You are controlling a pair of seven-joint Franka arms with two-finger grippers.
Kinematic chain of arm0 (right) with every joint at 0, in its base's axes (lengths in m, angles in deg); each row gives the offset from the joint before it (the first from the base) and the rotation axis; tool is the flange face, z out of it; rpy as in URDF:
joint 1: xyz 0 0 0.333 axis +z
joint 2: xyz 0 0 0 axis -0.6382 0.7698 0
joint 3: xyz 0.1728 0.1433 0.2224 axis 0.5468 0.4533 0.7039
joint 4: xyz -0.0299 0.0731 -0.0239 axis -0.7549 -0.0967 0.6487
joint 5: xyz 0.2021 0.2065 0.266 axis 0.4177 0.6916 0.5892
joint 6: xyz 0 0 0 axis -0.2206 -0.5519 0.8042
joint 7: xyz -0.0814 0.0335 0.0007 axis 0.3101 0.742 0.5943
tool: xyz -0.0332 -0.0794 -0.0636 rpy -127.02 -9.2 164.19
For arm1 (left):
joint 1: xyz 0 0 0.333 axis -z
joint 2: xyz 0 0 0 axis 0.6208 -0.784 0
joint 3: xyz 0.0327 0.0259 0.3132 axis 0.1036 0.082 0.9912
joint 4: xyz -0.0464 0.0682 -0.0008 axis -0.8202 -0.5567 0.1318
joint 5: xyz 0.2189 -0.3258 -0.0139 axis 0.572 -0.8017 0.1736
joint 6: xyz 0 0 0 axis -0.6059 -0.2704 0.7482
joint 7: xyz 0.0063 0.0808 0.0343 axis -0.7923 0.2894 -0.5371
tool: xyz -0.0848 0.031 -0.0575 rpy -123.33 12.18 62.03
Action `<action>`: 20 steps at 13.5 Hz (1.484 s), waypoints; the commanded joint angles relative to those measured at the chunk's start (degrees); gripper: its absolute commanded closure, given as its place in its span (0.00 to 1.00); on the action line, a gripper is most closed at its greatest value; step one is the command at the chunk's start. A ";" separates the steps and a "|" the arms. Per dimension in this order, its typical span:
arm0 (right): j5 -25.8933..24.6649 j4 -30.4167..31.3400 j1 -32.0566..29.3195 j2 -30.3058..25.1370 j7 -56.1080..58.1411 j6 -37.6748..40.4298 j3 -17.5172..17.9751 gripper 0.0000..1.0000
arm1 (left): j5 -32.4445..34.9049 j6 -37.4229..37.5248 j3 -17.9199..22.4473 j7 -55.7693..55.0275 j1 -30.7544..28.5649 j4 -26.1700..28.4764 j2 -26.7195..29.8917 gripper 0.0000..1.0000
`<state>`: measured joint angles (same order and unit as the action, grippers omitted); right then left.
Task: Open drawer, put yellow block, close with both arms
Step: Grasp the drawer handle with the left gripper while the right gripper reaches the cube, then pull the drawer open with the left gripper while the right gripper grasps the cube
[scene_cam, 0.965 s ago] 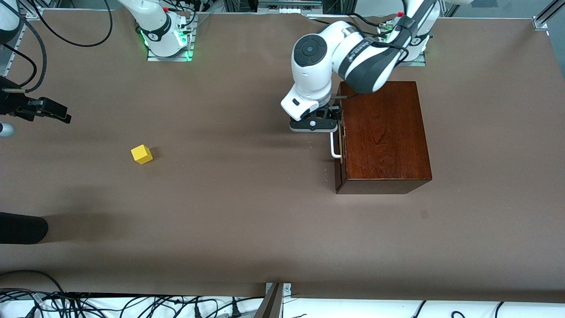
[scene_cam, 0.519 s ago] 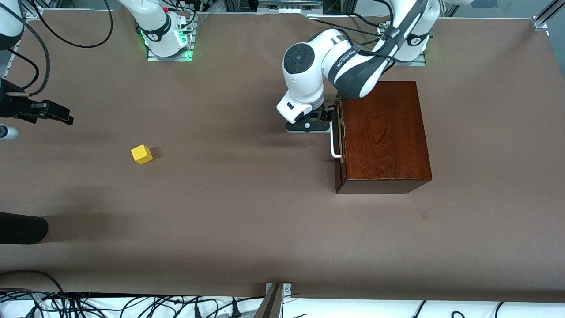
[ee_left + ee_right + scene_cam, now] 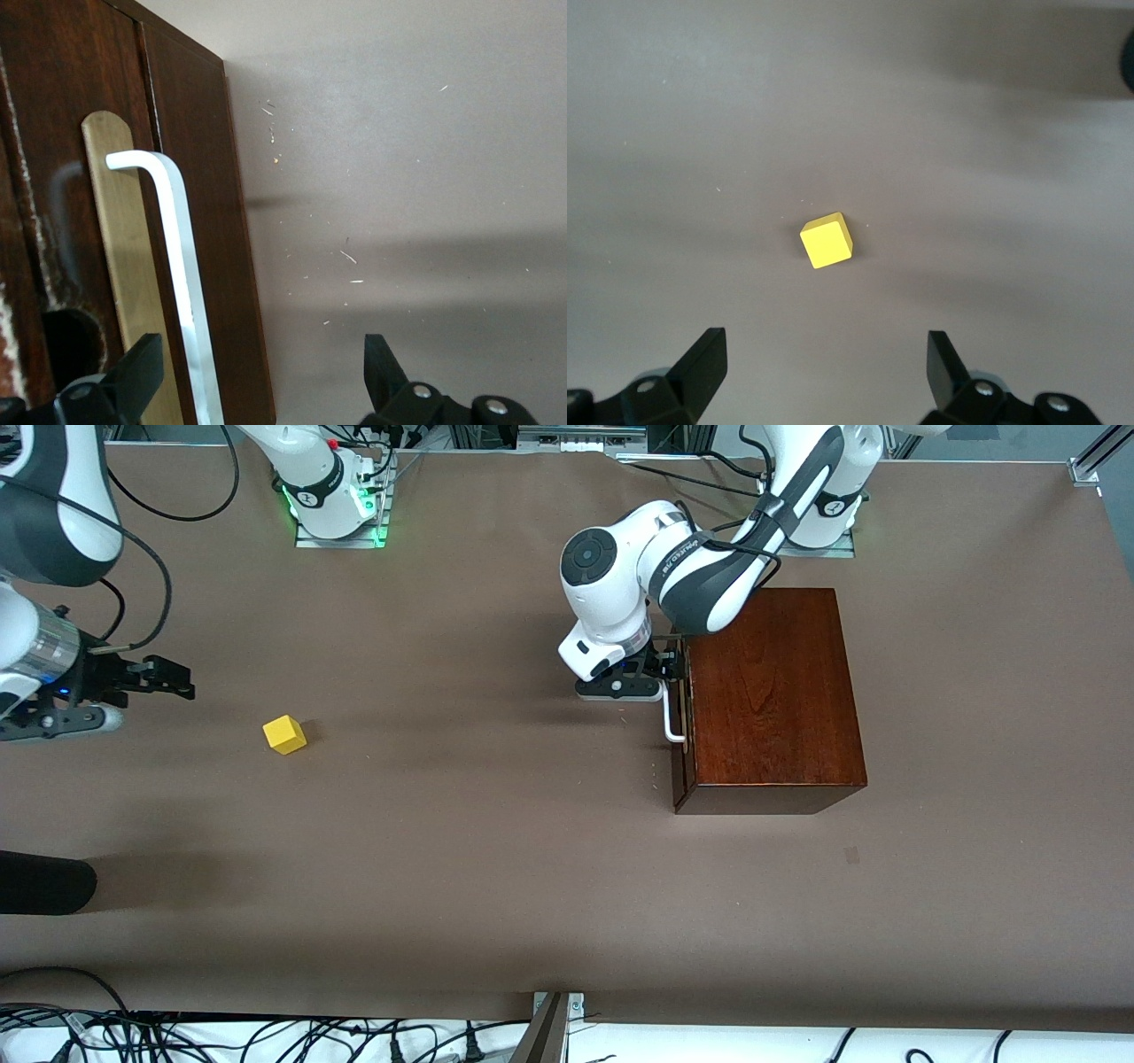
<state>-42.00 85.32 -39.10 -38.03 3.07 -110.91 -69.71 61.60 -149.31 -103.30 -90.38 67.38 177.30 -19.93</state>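
We are looking at the left gripper (image 3: 663, 666), which is hanging low in front of the drawer (image 3: 680, 717) of the dark wooden box (image 3: 769, 695), right at the end of the white handle (image 3: 670, 717) that lies farther from the front camera. Its jaws are standing wide open and holding nothing. In the left wrist view the handle (image 3: 182, 257) is running between the two fingertips (image 3: 142, 372) — one finger is sitting close against the drawer front (image 3: 199, 239), the other well out over the bare table (image 3: 407, 177). We cannot tell whether either fingertip is touching the handle. The drawer is sitting flush in the box, not yet pulled out.

We are seeing the right gripper (image 3: 164, 677) up in the air over the right arm's end of the table (image 3: 443, 850), its jaws also spread fully and empty. The yellow block (image 3: 284, 735) is lying on the table close to this gripper, a little toward the left arm's end from it and apart from it. In the right wrist view the block (image 3: 827, 241) is showing ahead of the open fingers (image 3: 709, 354) and roughly centred between them, resting flat on the brown surface, turned at a slight angle to the gripper — well apart from the box and the drawer.
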 commanded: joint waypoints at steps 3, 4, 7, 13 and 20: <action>1.88 7.17 -0.21 -0.99 12.25 -6.28 0.58 0.00 | 2.73 -3.99 1.38 -0.13 0.08 0.47 -2.27 0.00; 1.97 9.18 -0.21 -0.99 14.45 -8.30 0.58 0.00 | 2.73 -4.44 2.08 -0.04 0.17 0.38 -2.70 0.00; 3.29 14.73 -0.21 -1.08 19.37 -14.89 0.58 0.00 | 2.73 -4.44 2.18 0.05 0.08 0.38 -2.88 0.00; 3.38 19.92 -0.21 2.87 31.07 -25.10 1.02 0.00 | 1.50 -9.01 2.09 -2.58 1.22 0.21 -3.67 0.00; 3.38 22.39 -0.21 7.79 31.35 -33.98 2.25 0.00 | 0.72 -12.00 2.09 -7.24 5.70 -4.44 -7.62 0.00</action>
<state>-39.81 107.27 -38.93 -30.84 32.86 -142.93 -67.83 62.94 -159.99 -101.02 -95.88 70.58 177.15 -24.06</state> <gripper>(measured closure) 0.000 0.000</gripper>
